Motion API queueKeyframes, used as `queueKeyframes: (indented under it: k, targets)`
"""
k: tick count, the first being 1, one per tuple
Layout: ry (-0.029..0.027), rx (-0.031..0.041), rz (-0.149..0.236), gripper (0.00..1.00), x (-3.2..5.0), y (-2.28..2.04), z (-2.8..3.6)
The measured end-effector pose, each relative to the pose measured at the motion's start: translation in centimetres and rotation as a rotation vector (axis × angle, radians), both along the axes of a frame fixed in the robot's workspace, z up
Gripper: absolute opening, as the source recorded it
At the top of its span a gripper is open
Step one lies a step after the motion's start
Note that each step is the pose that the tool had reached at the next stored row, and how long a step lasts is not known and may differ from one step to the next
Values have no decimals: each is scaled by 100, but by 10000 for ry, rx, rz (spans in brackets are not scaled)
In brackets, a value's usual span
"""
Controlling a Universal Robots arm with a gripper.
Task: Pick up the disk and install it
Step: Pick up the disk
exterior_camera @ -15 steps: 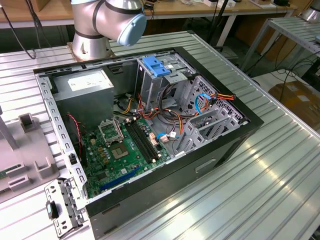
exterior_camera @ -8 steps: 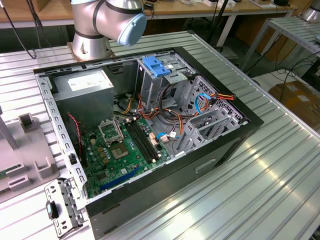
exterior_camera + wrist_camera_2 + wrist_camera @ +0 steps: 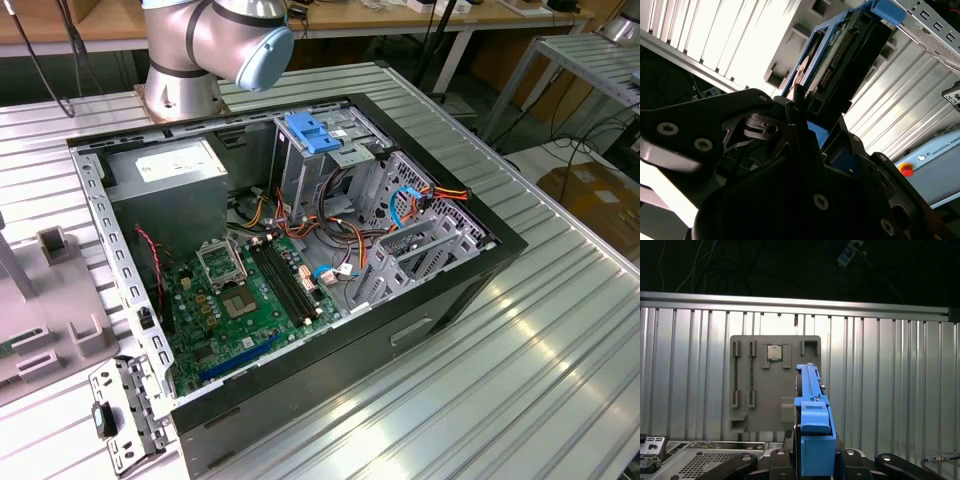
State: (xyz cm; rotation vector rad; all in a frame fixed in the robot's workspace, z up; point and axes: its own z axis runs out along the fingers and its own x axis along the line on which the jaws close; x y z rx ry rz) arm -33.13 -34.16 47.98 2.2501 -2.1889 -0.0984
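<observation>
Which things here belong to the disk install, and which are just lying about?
Job: disk, gripped in the pincer; open computer case; its drive cage.
Lying about: grey tray; chip on it; metal bracket.

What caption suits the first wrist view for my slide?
End effector gripping the disk edge-on, facing a grey tray with a chip on the ribbed table.

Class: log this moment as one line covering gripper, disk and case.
gripper: shut on disk | disk: held edge-on, grey tray beyond | case: open, disk not installed
</observation>
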Motion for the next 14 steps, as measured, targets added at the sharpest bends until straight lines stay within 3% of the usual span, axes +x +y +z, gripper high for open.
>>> queueKeyframes:
  k: [9, 14]
  targets:
    - [0, 0, 0, 37, 67, -14, 0]
    - [0, 0, 0, 37, 70, -68, 0]
